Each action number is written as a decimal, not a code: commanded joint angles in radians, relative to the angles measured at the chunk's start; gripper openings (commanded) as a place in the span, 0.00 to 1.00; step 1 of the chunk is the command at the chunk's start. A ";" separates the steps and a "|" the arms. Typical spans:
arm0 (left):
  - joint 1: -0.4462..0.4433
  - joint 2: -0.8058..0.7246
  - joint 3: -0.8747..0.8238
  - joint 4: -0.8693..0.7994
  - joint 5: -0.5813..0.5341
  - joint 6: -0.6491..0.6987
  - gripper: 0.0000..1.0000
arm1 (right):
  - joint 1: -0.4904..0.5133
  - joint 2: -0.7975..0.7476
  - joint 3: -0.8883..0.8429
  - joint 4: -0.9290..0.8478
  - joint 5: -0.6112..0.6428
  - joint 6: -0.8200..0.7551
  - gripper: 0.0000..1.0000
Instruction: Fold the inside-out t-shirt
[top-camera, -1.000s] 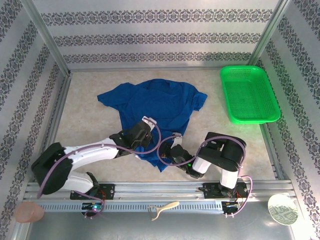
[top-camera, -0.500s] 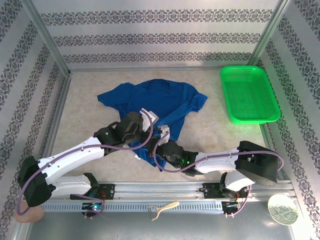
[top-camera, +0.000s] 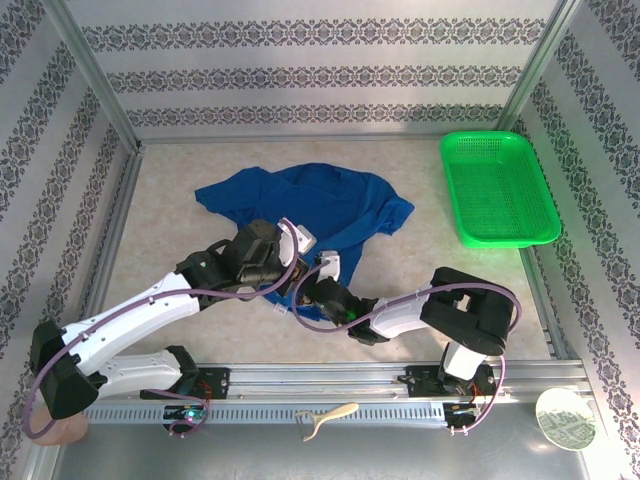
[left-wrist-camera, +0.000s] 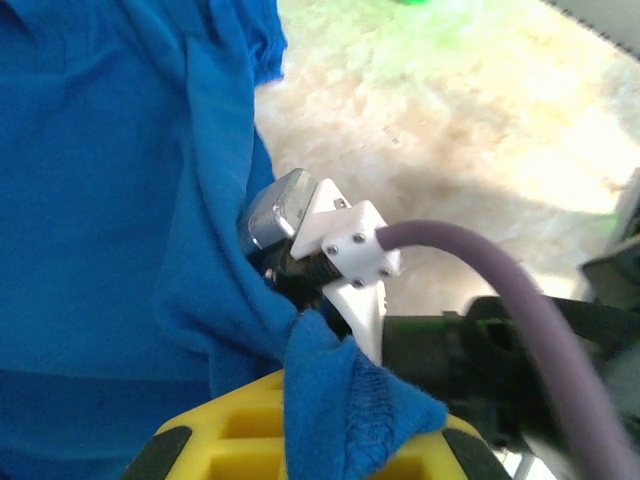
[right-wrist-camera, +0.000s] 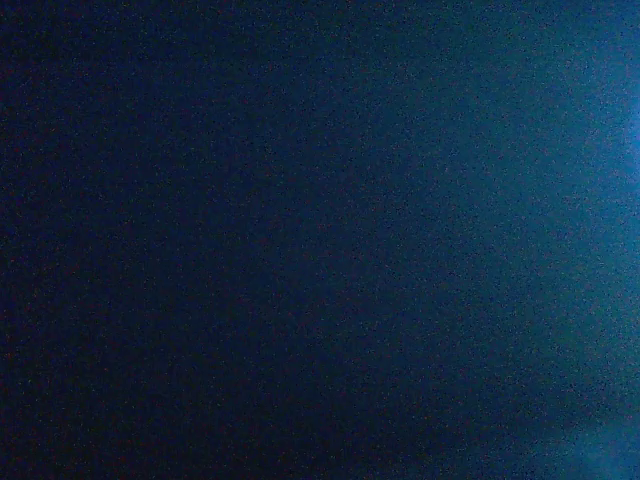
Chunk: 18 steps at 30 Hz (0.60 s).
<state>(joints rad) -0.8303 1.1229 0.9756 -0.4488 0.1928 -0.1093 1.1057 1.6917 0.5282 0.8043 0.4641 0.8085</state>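
Observation:
The royal blue t-shirt (top-camera: 310, 205) lies spread on the beige table, its near hem bunched between the two arms. My left gripper (top-camera: 283, 262) sits over that hem. In the left wrist view its yellow jaws (left-wrist-camera: 340, 425) pinch a fold of stitched hem, with the rest of the t-shirt (left-wrist-camera: 100, 200) hanging to the left. My right gripper (top-camera: 310, 292) pokes into the cloth just beside the left one, fingers hidden; its white wrist mount (left-wrist-camera: 340, 240) shows close ahead. The right wrist view is dark blue cloth (right-wrist-camera: 320, 240) over the lens.
A green mesh basket (top-camera: 500, 240) stands at the back right, apart from the shirt. Metal frame rails run along the left, right and near table edges. A purple cable (left-wrist-camera: 500, 290) loops off the right wrist close to my left gripper.
The shirt's near hem has been drawn up and back from the table's front. My left arm rose with it; the right arm's elbow swung out right, then folded back while its gripper went into the cloth.

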 joint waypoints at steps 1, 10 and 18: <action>0.007 -0.047 0.039 -0.039 0.075 -0.013 0.00 | -0.032 -0.026 -0.057 0.089 0.064 0.043 0.00; 0.007 -0.048 0.008 -0.026 0.067 -0.021 0.00 | -0.003 -0.229 -0.032 0.030 0.029 -0.060 0.00; 0.007 -0.028 0.074 -0.007 0.126 -0.075 0.00 | 0.024 -0.097 0.072 0.014 0.096 -0.122 0.00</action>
<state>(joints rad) -0.8265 1.0950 0.9932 -0.4767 0.2516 -0.1402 1.1156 1.5181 0.5678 0.8280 0.5034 0.7418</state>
